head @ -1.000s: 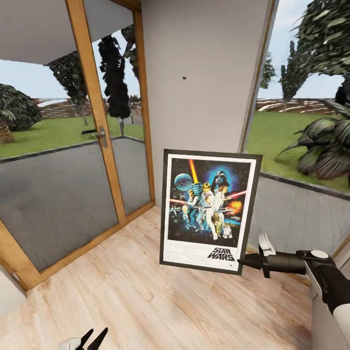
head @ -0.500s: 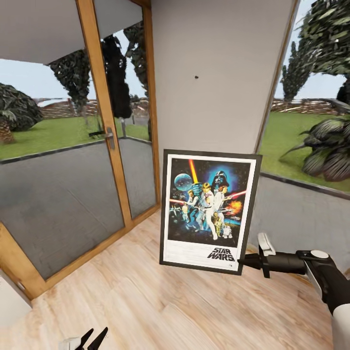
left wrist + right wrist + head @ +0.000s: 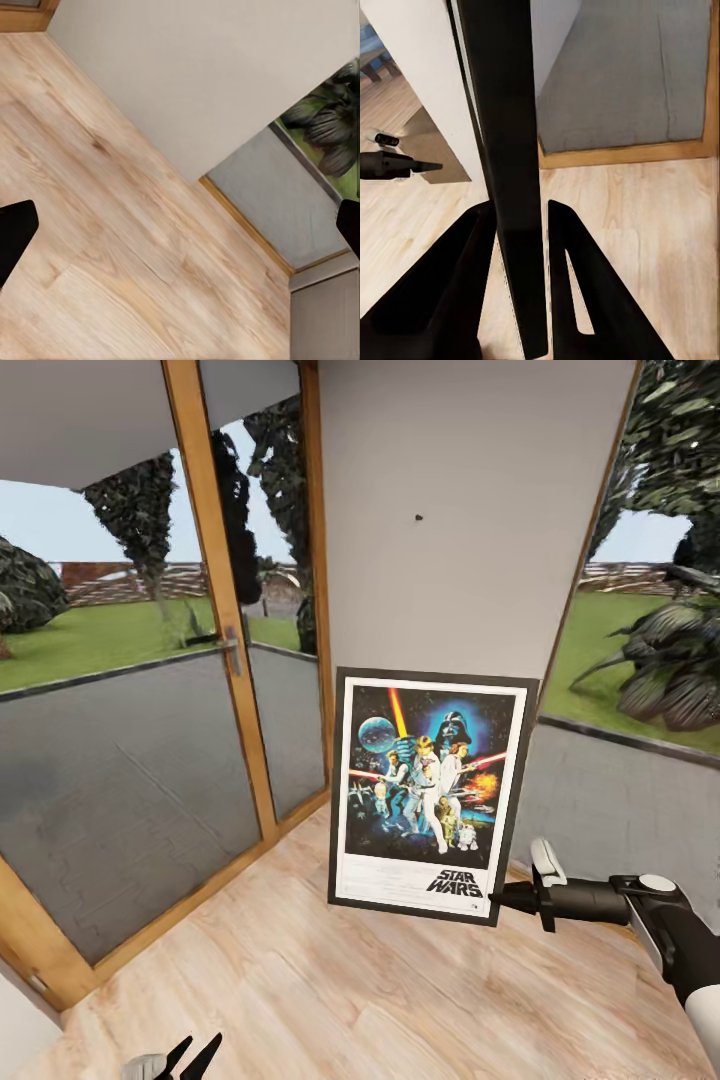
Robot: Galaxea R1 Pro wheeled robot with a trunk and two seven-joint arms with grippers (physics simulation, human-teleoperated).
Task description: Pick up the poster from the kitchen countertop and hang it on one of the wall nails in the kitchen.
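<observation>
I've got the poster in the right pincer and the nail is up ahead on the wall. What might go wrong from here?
The right pincer grips the poster only at its lower right corner, so the frame may pivot or slip during the lift. The wall nail is small and sits well above the poster's top edge, so the raise is long and alignment will be hard to judge. The wall strip is narrow, between the glass door and a window, so the frame could strike either.

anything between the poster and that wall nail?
Nothing visible. The right tool grips the poster at its lower right corner, held upright in front of the wall. The nail sits above the poster's top edge, with bare wall between.
</observation>
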